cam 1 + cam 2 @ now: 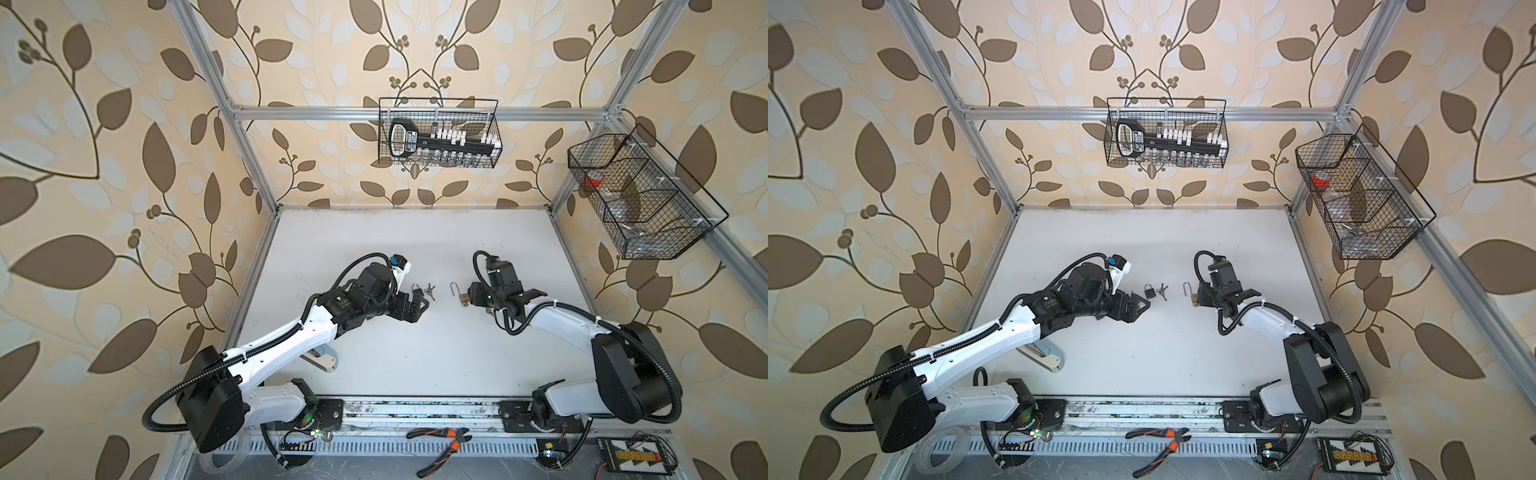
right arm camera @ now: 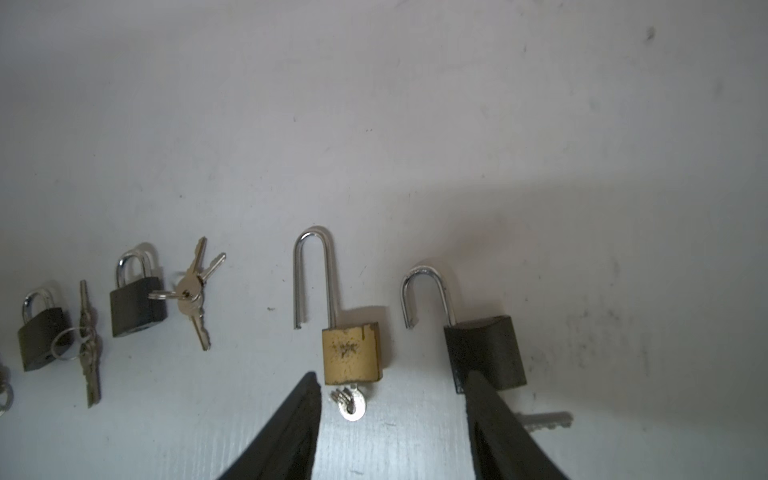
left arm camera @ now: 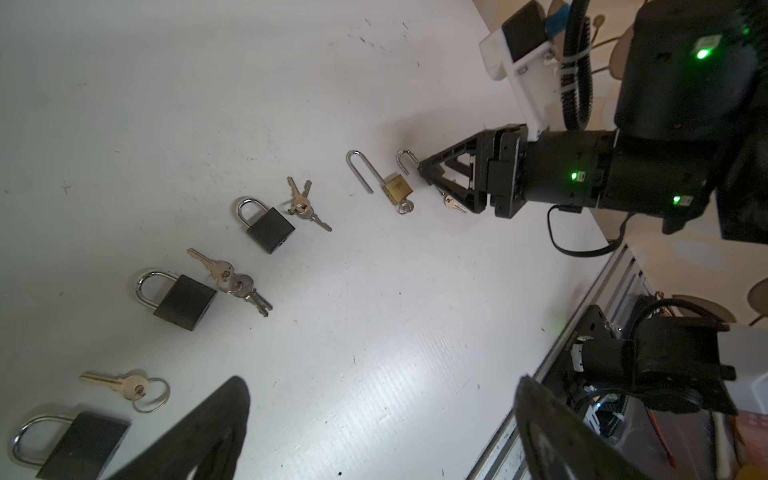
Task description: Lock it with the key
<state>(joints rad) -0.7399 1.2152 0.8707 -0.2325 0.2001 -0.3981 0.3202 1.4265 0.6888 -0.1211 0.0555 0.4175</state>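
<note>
Okay, starting with the brass padlock (image 2: 351,353): lying flat on the white table (image 2: 415,104), roughly mid-table in both top views, on the right arm's side. Got the long shackle (image 2: 313,274) swung open, free end clear of the body. Got a small key (image 2: 350,406) sticking out of the bottom too, head toward the robot's side of the table.

Still moving near that key, the right gripper (image 2: 391,378): fingers apart, one finger (image 2: 291,436) on each side of the key head, not pinching anything. Looks like the other finger (image 2: 498,444) overlaps the lower corner of an open black padlock (image 2: 486,349) lying just beside the brass one; can't tell if touching or only passing above. Same story there, short shackle (image 2: 428,291) popped open, with a loose key (image 2: 546,420) peeking out from behind that finger.

Moving down the row toward the left arm: a closed black padlock (image 3: 270,228) with a key bunch (image 3: 305,205) next to it, then a second closed padlock (image 3: 183,301) with a second key bunch (image 3: 232,282), then a third closed padlock (image 3: 79,446) with a single key (image 3: 124,384) on a ring.

Hovering just beside the first closed one in the top views, the left gripper (image 1: 420,305): fingers spread wide, holding nothing.
</note>
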